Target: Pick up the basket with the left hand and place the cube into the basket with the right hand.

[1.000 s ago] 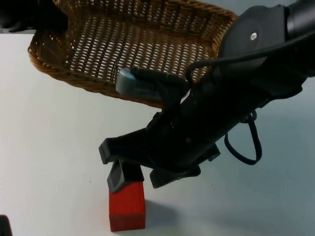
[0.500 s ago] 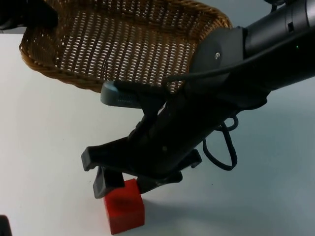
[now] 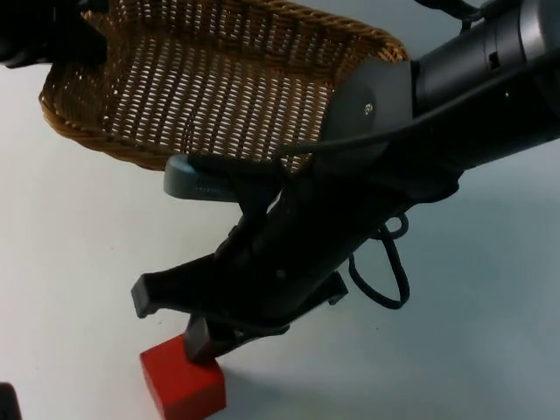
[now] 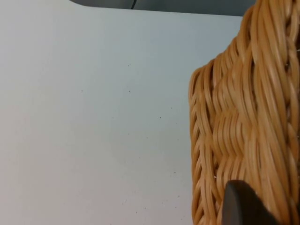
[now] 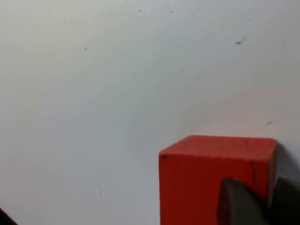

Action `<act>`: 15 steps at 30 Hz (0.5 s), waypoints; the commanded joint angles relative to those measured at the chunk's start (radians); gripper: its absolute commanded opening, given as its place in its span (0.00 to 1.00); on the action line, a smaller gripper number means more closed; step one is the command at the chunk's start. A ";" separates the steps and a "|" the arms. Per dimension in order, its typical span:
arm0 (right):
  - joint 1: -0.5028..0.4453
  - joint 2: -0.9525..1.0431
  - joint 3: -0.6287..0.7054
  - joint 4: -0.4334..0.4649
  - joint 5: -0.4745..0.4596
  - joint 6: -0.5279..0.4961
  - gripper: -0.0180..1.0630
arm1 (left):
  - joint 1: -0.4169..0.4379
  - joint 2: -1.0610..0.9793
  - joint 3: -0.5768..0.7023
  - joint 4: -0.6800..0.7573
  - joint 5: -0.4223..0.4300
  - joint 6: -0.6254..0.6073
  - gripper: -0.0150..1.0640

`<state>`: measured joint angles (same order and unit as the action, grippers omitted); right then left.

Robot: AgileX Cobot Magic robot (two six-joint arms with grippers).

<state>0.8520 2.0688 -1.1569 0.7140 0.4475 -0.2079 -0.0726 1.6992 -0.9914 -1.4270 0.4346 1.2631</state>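
Observation:
The woven wicker basket [image 3: 96, 140] hangs tilted at the back left, with my left gripper [image 3: 52, 39] shut on its far left rim. In the left wrist view the basket's wall [image 4: 243, 122] stands beside a black fingertip [image 4: 241, 204], above the white table. The red cube [image 3: 179, 389] is near the front edge, left of centre and tilted. My right gripper [image 3: 206, 337] reaches down from the right and has a fingertip on the cube's top right part. In the right wrist view a fingertip [image 5: 236, 201] presses on the cube's [image 5: 206, 178] face.
The right arm's black body [image 3: 350, 219] crosses the middle of the table and covers the basket's near right corner. White table top [image 3: 70, 254] lies bare to the left, between basket and cube. A dark object [image 3: 7, 402] sits at the front left corner.
The right gripper and the red cube have shifted left and toward the front, and the cube has turned. The basket has moved slightly left.

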 commanded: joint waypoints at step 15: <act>0.006 -0.102 -0.283 0.004 0.164 -0.132 0.07 | 0.000 -0.009 0.000 -0.043 0.024 -0.014 0.01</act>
<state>0.8525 1.9921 -1.4008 0.7545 0.5900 -0.3593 -0.0726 1.6992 -0.9914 -1.4363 0.4364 1.2631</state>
